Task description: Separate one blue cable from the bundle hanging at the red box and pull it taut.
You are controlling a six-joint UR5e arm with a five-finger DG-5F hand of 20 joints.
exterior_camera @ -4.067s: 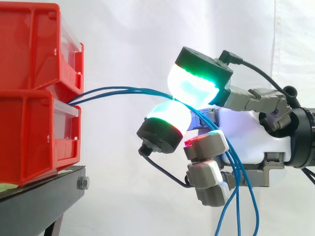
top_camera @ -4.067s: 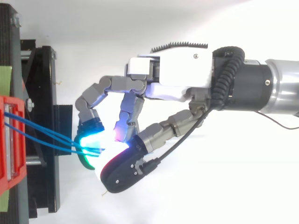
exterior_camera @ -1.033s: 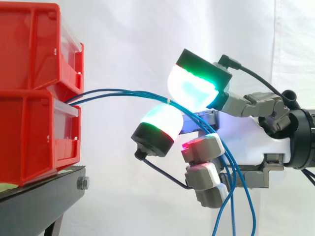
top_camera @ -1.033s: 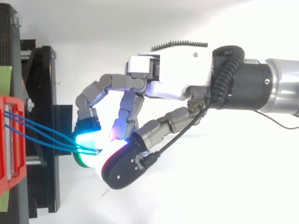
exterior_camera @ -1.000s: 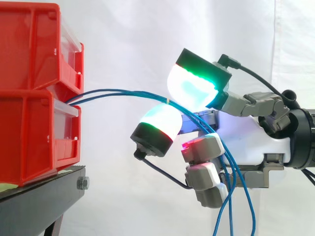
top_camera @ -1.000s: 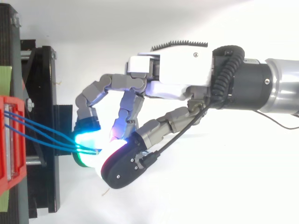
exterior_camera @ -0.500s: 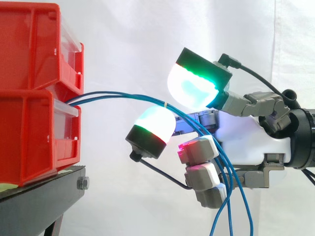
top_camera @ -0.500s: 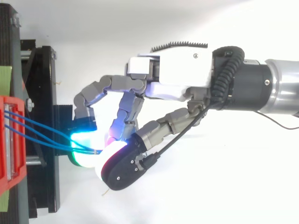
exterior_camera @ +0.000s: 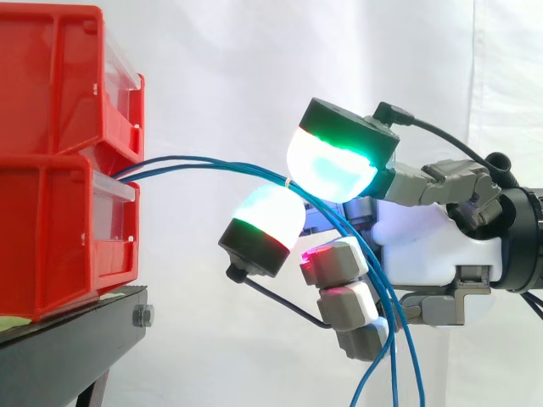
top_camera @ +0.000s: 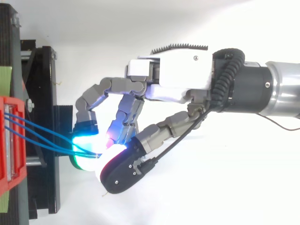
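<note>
While a white curtain closes off the background, two red bins are seen stacked one on the other at the left of the side view, carried on a black stand. From above, the front of the bins is seen at the left edge, with the stand beside it.

The arm is brought in from the right, and the hand is held level with the bins but well apart from them, its palm turned sideways to them. In the top view the hand is seen with its fingers curled forward and inward.

The blue cables are led out of the front of the lower bin, just under the upper one. They are carried to the right in a shallow arc rather than a straight line. Seen from above, the cables are spread slightly at the bin and drawn together toward the hand.

The bundle is pinched between two glowing fingertips, one lit green and cyan above, the other white with a green rim below. Past the pinch, the cables are dropped steeply in front of the palm, beside the remaining curled fingers, and are cut off by the lower edge. A small pale tie is seen on the cables at the pinch.
</note>
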